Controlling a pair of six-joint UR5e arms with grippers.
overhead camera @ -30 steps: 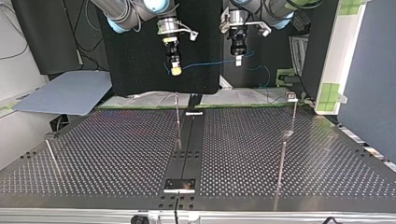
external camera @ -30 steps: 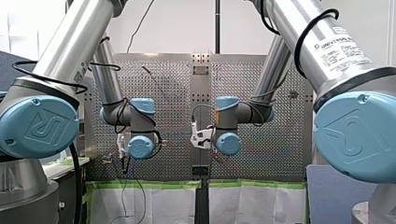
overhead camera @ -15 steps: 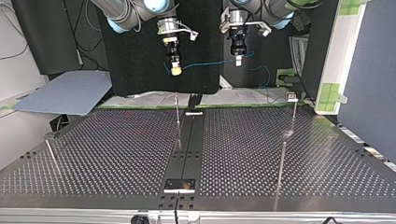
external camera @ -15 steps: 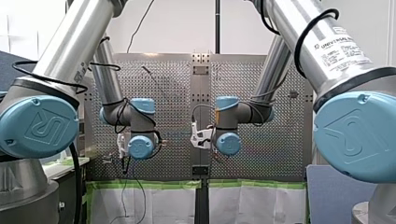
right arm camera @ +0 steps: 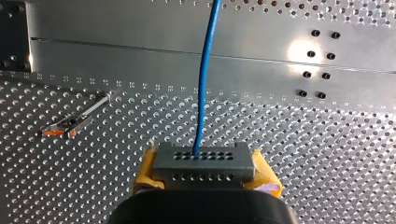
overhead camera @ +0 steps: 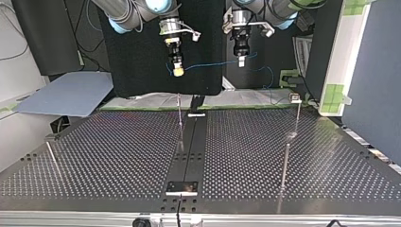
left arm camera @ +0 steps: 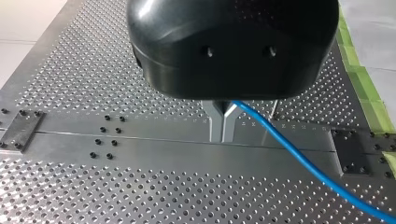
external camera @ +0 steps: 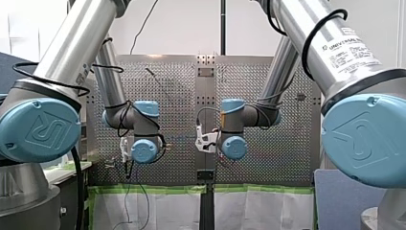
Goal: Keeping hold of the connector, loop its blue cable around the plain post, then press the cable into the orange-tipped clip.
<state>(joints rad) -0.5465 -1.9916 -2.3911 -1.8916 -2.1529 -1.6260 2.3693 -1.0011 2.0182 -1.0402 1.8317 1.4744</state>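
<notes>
Both grippers hang above the perforated table (overhead camera: 118,156); your right gripper (right arm camera: 205,171) clamps the connector (right arm camera: 204,158) between yellow pads (right arm camera: 266,175); your left gripper (left arm camera: 223,125) is closed, pinching the blue cable (left arm camera: 299,156).

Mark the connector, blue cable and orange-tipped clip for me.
connector (right arm camera: 204,163), right wrist view, middle of its grey face with the holes.
blue cable (right arm camera: 203,70), right wrist view, mid-run ahead of the connector.
orange-tipped clip (right arm camera: 74,120), right wrist view, middle of its metal body.

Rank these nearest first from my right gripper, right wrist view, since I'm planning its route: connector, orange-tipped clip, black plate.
1. connector, held in my right gripper.
2. orange-tipped clip, ahead, to one side.
3. black plate, beyond the clip.
</notes>
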